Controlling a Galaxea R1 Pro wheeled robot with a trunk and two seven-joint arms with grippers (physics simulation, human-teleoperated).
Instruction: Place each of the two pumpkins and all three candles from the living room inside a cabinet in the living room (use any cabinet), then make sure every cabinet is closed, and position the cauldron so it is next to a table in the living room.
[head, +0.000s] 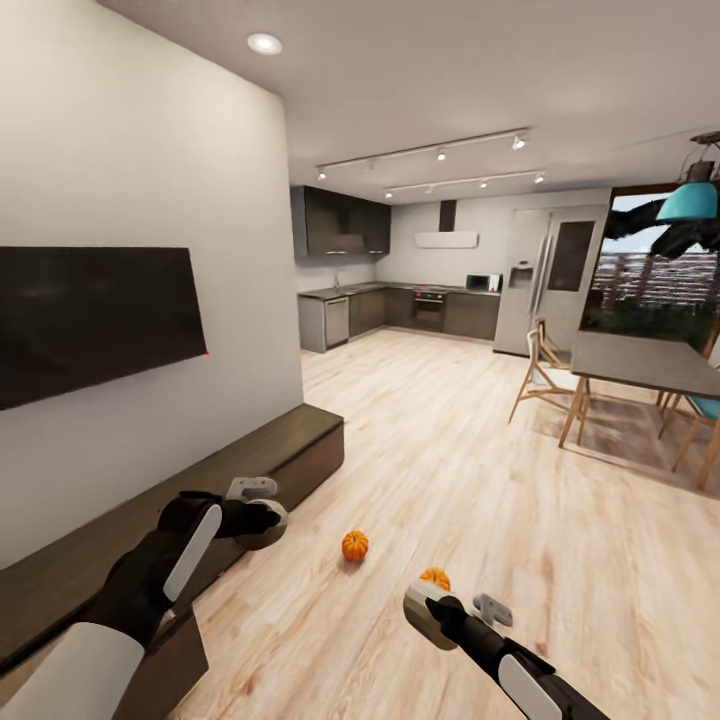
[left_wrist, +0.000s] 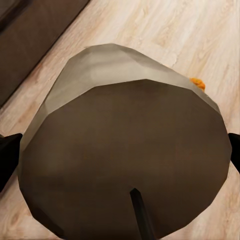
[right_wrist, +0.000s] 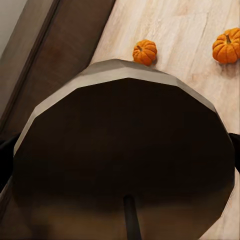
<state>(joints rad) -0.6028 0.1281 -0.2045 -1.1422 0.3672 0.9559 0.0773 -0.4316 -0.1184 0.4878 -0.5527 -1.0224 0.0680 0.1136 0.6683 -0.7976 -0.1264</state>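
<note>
Left gripper (head: 262, 523) held a grey-beige candle (left_wrist: 125, 150) clamped between its fingers, just beside the low dark-brown cabinet (head: 200, 510). Right gripper (head: 432, 612) gripped a second candle (right_wrist: 125, 155) the same way — over the wooden floor (head: 480, 480). Two pumpkins sat on the floor: one (head: 355, 545) between the arms, the other (head: 435, 577) partly hidden behind the right candle.

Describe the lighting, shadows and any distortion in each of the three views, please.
Head view: wide-angle, so the walls lean; even soft light, a faint shadow under the floor pumpkin. Left wrist view: the candle in the left pincer is lit on its side and dark on its near face. Right wrist view: the candle in the right pincer is nearly black; two pumpkins stay sharp.
</note>
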